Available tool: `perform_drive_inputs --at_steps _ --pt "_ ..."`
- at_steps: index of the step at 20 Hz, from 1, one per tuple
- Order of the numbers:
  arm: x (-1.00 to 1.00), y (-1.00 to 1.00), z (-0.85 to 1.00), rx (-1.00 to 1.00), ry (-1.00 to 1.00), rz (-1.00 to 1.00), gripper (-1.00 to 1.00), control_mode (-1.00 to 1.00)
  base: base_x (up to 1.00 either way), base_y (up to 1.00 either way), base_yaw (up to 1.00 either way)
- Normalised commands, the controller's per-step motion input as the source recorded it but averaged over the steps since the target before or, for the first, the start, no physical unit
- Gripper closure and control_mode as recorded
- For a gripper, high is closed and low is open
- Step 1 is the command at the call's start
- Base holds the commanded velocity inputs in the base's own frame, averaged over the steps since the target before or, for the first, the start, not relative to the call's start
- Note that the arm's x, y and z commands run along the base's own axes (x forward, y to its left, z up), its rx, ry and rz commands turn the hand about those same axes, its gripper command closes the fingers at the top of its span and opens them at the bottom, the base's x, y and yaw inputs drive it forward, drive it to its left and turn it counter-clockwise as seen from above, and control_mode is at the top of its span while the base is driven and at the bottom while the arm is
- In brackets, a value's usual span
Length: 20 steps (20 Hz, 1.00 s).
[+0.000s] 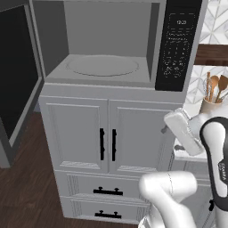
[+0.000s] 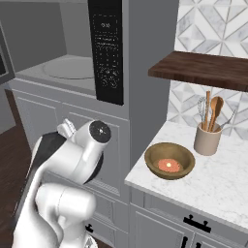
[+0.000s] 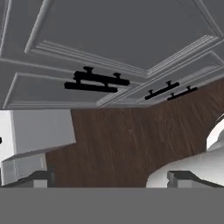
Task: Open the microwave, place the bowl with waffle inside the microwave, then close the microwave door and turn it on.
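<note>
Tool [image 3: 107, 178] agape, well apart from bowl [image 2: 170, 161]

Microwave [image 1: 116, 44] keypad panel [image 1: 178, 44] display and key markings too blurred to read.

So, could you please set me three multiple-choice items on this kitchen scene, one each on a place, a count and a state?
1. Where is the bowl?
A. on the marble counter
B. inside the microwave
C. on the floor

2. How many pieces of waffle lie in it?
A. three
B. none
C. one

3. How does the microwave door stand?
A. shut
B. swung open
C. removed

Answers: 1 A, it sits beside the utensil crock; 2 C, a single reddish piece shows; 3 B, the microwave cavity is exposed.
</note>
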Motion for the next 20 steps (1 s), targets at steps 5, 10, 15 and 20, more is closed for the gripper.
perform_drive_inputs --at_steps 5,10,15,20 --pt "0.0 -1.0 -0.4 -0.12 0.0 -0.22 -1.0 -1.0 0.0 0.0 0.0" --pt "0.0 -1.0 -0.36 -0.17 0.0 -0.25 -1.0 -1.0 0.0 0.0 0.0" --pt "0.0 -0.95 -0.29 -0.27 0.0 -0.29 -1.0 -1.0 0.0 0.0 0.0" --pt "0.29 -0.81 -0.13 -0.16 0.06 -0.29 -1.0 -1.0 0.0 0.0 0.0"
